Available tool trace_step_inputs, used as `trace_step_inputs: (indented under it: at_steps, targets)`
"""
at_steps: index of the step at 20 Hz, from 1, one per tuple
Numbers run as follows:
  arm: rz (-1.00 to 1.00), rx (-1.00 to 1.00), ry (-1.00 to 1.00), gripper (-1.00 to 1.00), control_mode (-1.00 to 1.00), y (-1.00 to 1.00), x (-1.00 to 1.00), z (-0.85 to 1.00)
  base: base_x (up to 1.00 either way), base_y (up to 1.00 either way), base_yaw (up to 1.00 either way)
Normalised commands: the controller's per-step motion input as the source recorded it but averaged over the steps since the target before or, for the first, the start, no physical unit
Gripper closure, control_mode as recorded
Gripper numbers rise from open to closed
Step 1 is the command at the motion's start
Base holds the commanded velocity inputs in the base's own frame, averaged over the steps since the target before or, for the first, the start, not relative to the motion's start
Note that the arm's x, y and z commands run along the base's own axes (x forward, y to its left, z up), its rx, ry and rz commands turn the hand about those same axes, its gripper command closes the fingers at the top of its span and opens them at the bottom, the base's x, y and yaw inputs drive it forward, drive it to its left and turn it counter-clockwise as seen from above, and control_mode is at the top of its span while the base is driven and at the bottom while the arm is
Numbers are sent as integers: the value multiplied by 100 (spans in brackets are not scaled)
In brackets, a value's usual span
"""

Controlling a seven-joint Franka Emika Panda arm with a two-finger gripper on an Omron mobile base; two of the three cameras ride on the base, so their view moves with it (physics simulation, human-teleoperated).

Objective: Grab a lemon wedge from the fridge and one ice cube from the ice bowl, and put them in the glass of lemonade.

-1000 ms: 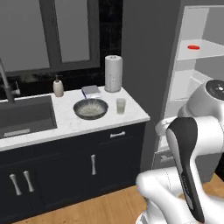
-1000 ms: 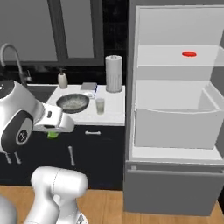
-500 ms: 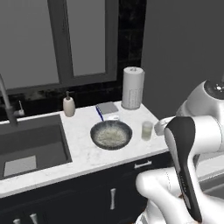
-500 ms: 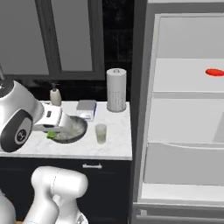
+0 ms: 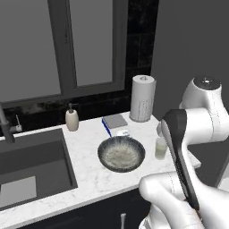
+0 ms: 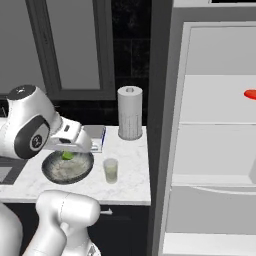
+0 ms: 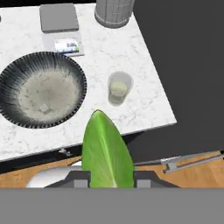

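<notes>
My gripper (image 7: 107,174) is shut on the lemon wedge (image 7: 106,148), a green-yellow pointed sliver that sticks up between the fingertips. In the right base view the gripper (image 6: 68,151) hangs just above the far middle part of the ice bowl (image 6: 48,171), with the wedge (image 6: 67,156) under it. The ice bowl (image 7: 11,87) is wide and dark, with a pale speckled inside and a small ice cube (image 7: 43,107) in it. The glass of lemonade (image 7: 119,87) stands upright to the bowl's right, apart from it. The bowl (image 5: 105,150) and the glass (image 5: 161,148) sit near the counter's front edge. The fridge (image 6: 215,145) stands open at the right.
A tall paper-towel roll (image 5: 142,98) stands behind the glass, with a grey kitchen scale behind the bowl. A soap bottle (image 5: 72,120) and the sink (image 5: 27,165) lie to the left. A flat red disc (image 6: 251,94) rests on a fridge shelf.
The base has driven closer to the counter, so the bowl, glass and paper-towel roll appear larger and the fridge has slid right. The gripper stays shut on the wedge.
</notes>
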Motion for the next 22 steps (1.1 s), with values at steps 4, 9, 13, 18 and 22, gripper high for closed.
trace_step_inputs:
  at_steps: [4, 9, 13, 18, 22]
  targets:
    - [-22, 17, 39, 100, -100, -73, 30, -57, 0, 0, 0]
    - [-18, 9, 7, 100, -100, -32, 71, -23, 0, 0, 0]
    - [-11, 0, -1, 100, -100, 3, 72, -32, 0, 0, 0]
    - [-8, 0, 0, 100, -100, 9, 82, -69, 0, 0, 0]
    - [-7, 0, -1, 100, -100, -1, 34, -48, 0, 0, 0]
